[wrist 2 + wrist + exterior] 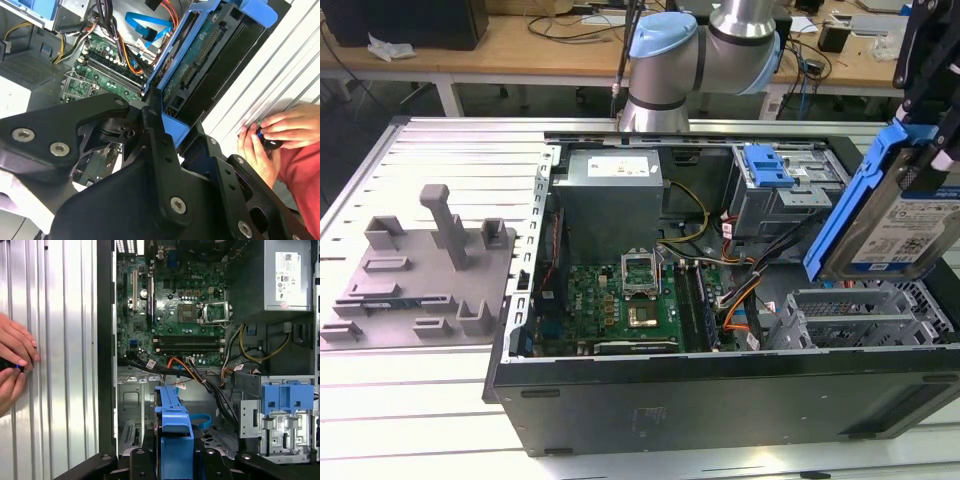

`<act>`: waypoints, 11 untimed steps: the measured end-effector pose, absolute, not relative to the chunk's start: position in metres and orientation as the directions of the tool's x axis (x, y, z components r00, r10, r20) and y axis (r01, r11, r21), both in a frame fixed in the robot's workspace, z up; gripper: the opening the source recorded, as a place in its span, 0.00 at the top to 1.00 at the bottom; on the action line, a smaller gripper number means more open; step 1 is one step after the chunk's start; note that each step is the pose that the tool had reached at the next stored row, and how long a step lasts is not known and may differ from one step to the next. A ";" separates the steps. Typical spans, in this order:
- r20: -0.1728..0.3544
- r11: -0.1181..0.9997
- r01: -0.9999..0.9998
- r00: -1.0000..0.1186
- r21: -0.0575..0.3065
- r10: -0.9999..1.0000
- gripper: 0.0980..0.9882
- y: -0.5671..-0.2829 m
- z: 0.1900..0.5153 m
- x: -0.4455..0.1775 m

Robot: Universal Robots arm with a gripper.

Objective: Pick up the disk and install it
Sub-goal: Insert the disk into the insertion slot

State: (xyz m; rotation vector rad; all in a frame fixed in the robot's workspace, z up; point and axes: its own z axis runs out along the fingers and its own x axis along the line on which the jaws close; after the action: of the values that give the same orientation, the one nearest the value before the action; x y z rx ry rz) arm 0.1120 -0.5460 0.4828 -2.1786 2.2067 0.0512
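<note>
Holding the disk (pixel 895 225) aloft, pinched by its blue carrier frame between the fingers of the gripper (pixel 923 140), which are closed on it. Hanging tilted, label outward, at about three o'clock of the open computer case (pixel 720 400) in the exterior view. Poised above the empty drive cage (pixel 850 320) at the case's four o'clock corner, apart from it. Judged as the carry-and-line-up stage of the install; not yet seated.

To do this stage well:
- Keep the grip firm on the frame, not on the silver body.
- Square the carrier's long edges with the cage rails before any descent; tilted as now, likely to jam.
- Mind the cable bundle (pixel 742 300) of orange and black wires just at nine o'clock of the cage; could snag a frame corner.
- Go slowly, given a person's hands (pixel 15 362) resting on the ribbed table (pixel 450 150) just outside the case wall.

Given by the exterior view and not by the wrist views:
- the label face, the tilt and the height over the cage
- a grey fixture plate (pixel 420 270) at nine o'clock of the case

Given by both wrist views instead:
- the hands, busy with some small dark object, too small to name
- the carrier seen edge-on between the black fingers

Added by the second wrist view: the green circuit underside of the disk
</note>
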 end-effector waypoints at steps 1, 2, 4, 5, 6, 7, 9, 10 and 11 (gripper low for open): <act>-0.052 0.013 -1.000 -0.013 -0.009 -0.999 0.70 -0.546 0.482 0.112; -0.051 0.013 -1.000 -0.013 -0.008 -0.999 0.70 -0.546 0.482 0.112; -0.052 0.014 -1.000 -0.014 -0.009 -0.999 0.70 -0.546 0.482 0.112; -0.052 0.014 -1.000 -0.014 -0.009 -0.999 0.70 -0.546 0.482 0.112; -0.052 0.014 -1.000 -0.014 -0.009 -0.999 0.70 -0.546 0.482 0.112; -0.052 0.014 -1.000 -0.014 -0.009 -0.999 0.70 -0.546 0.482 0.112; -0.052 0.015 -1.000 -0.014 -0.009 -0.999 0.70 -0.546 0.482 0.111; -0.052 0.014 -1.000 -0.014 -0.009 -0.999 0.70 -0.546 0.482 0.110; -0.052 0.014 -1.000 -0.014 -0.010 -0.999 0.70 -0.546 0.482 0.109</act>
State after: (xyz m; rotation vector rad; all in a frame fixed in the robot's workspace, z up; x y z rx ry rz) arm 0.1092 -0.5460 0.4823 -2.1751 2.2057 0.0455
